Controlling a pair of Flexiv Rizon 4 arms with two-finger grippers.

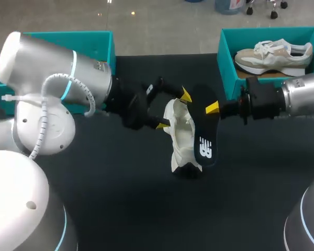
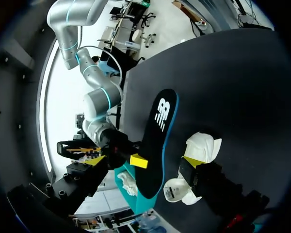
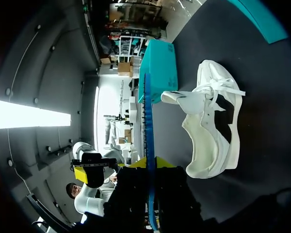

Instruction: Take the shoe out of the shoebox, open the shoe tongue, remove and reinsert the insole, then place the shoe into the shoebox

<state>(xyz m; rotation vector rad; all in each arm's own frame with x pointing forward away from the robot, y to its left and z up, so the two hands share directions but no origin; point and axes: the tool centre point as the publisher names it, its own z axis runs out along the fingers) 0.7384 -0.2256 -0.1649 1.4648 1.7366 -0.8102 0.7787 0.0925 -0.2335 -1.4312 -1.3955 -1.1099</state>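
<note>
White shoe (image 1: 183, 137) upright mid-counter (image 1: 120, 209); insole (image 1: 203, 125) out, just beside it, pinched at one end in right hand (image 1: 213, 109); left hand (image 1: 174, 111) spread wide, one finger at shoe; probable next step reinsertion, needing insole lined up with the opening.

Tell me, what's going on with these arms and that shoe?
Two robot arms are working on a white shoe lying on the black table. The right tool pinches one end of the black insole, holding it out of the shoe and just beside it. The left tool sits at the shoe with its fingers spread, not clamped on it. A second shoe rests in the teal box on the right.
</note>
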